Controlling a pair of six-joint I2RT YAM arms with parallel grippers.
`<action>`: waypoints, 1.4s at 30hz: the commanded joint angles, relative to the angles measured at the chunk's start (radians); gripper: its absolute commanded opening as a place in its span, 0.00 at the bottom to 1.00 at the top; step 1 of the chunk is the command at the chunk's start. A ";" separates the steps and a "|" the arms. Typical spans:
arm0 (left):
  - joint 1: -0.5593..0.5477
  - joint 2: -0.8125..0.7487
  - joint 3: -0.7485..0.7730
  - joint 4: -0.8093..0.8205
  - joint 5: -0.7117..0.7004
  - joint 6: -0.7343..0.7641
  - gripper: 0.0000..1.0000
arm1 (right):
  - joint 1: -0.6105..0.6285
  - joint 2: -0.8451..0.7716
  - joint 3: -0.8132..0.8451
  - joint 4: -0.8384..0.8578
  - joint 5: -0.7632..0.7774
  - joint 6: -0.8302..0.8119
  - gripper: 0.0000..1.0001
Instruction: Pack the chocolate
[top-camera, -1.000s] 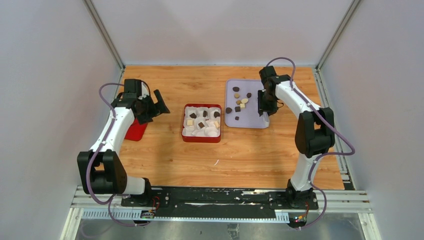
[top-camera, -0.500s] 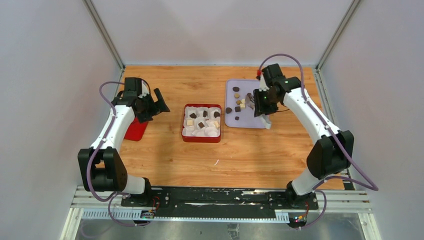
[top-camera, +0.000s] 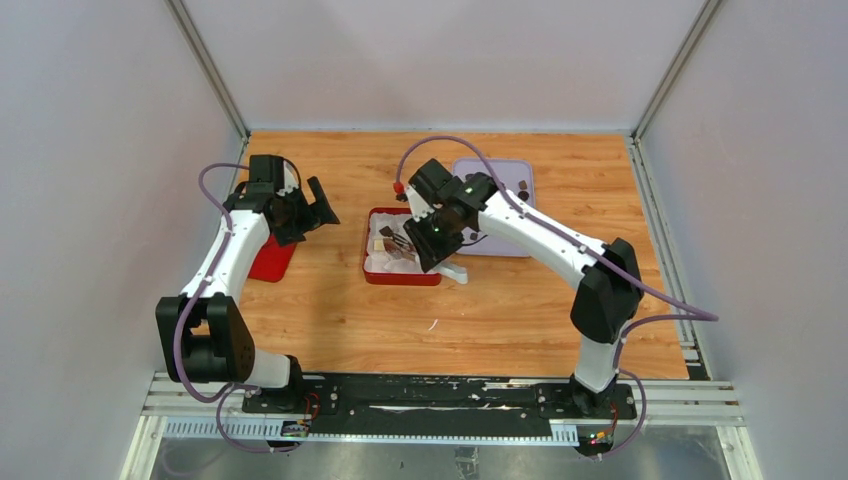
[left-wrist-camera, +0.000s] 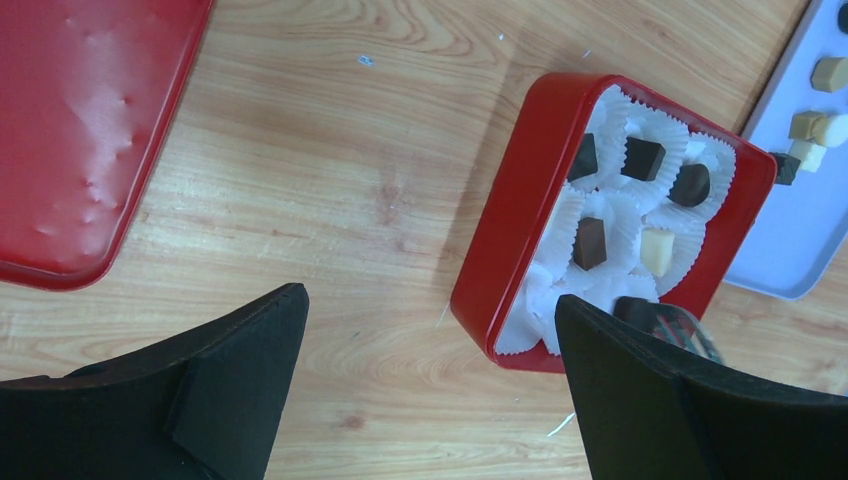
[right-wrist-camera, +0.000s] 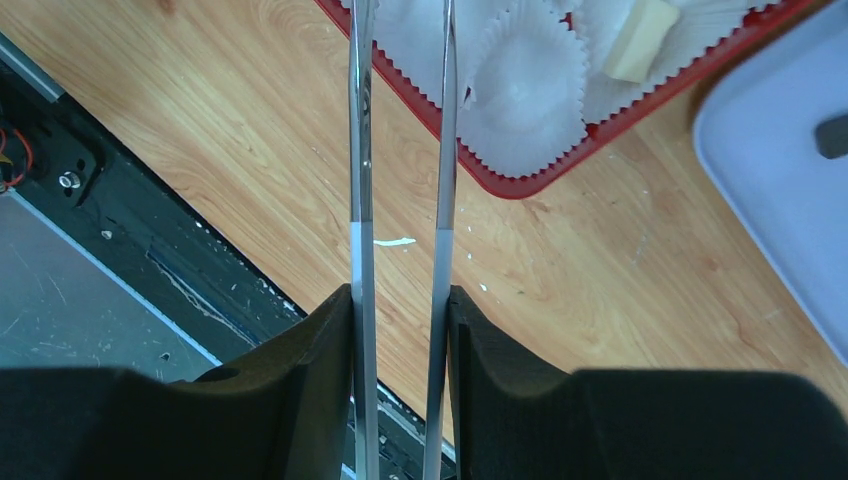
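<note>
R tool (right-wrist-camera: 398, 296): pads pressed onto tweezers (right-wrist-camera: 360, 150), blades near parallel, narrow gap. Tips run out of shot ahead, over red box (left-wrist-camera: 500, 235); load can't tell. L tool (left-wrist-camera: 430, 300): spread wide, holds nothing. Chocolate (left-wrist-camera: 590, 243): in box, ahead-right of L tool; more on tray (left-wrist-camera: 800, 240) beyond.

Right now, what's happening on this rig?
The right gripper, shut on metal tweezers, hangs over the red box, packing chocolates from the lavender tray. At least five pieces sit in the box's paper cups; other cups are empty. Whether the tweezers carry a piece can't be told. The left gripper is open and empty near the red lid.
</note>
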 joint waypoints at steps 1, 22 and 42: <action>0.005 -0.019 -0.003 0.004 -0.011 0.009 1.00 | 0.041 0.054 0.055 0.006 -0.019 0.031 0.00; 0.005 -0.013 -0.004 0.004 -0.002 0.018 1.00 | 0.088 0.151 0.090 -0.009 -0.034 0.025 0.33; 0.005 -0.005 0.006 0.005 0.007 0.010 1.00 | 0.088 0.142 0.100 -0.016 -0.018 0.006 0.37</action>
